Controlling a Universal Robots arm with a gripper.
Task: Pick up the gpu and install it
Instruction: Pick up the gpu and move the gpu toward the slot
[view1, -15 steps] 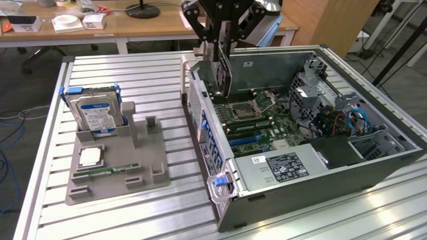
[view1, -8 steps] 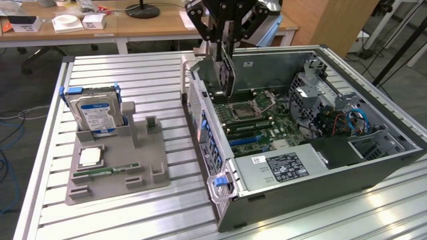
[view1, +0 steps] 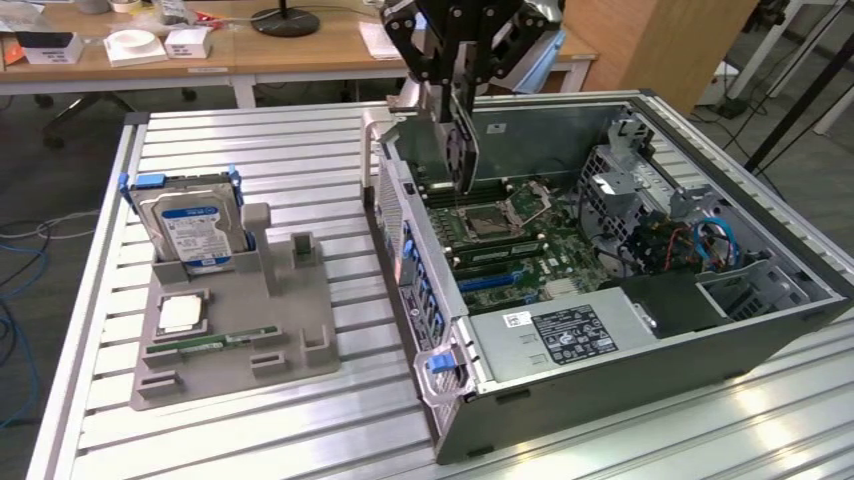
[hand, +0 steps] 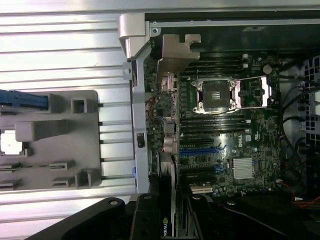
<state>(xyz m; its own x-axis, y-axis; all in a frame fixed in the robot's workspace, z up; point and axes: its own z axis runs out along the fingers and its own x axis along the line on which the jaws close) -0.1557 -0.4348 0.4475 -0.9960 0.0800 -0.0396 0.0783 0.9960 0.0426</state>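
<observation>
The gpu (view1: 458, 150) hangs on edge over the open computer case (view1: 747, 170), just inside its rear wall. The pincer (view1: 451, 88) is clamped on the card's upper edge, jaws partly closed around it. The lower edge seems clear of the motherboard (view1: 521, 250), though that is hard to judge. There is open room above the board toward the drive cage (view1: 627, 175). A hard drive (view1: 194, 228) stands well apart on the bench (view1: 267, 150).

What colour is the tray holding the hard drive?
Grey. The flat plastic tray shows best in the exterior view.
</observation>
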